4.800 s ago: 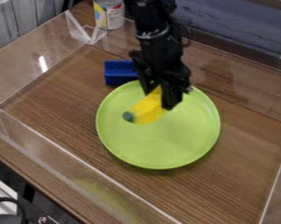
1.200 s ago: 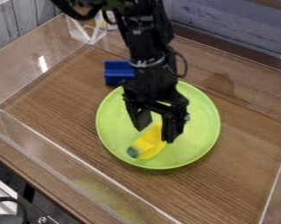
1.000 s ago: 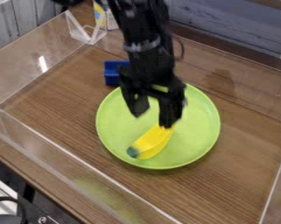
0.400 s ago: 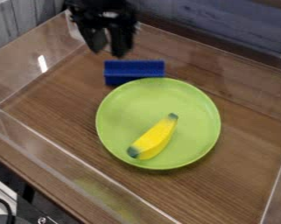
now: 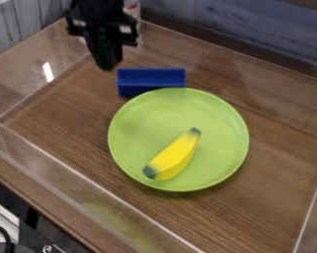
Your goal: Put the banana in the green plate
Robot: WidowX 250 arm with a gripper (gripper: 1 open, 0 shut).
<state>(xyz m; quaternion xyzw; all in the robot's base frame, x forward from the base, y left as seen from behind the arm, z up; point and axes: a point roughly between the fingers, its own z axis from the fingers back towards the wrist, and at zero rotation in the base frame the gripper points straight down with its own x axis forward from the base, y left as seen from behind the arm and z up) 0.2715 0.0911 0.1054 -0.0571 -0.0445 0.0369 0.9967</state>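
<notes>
The yellow banana (image 5: 174,156) with dark green tips lies loose inside the lime-green plate (image 5: 224,121), slanting from the plate's middle toward its front-left rim. My gripper (image 5: 106,61) hangs up at the back left, well away from the plate and beyond the blue block. Its two dark fingers are pressed together with nothing between them, so it is shut and empty.
A blue rectangular block (image 5: 151,80) lies on the wooden tabletop just behind the plate's back-left rim. Clear plastic walls (image 5: 29,158) fence the work area on all sides. A white bottle (image 5: 118,14) stands beyond the back wall.
The gripper rose off the banana, left it lying in the plate, swung away to the back left and closed its fingers. The plate stayed still.
</notes>
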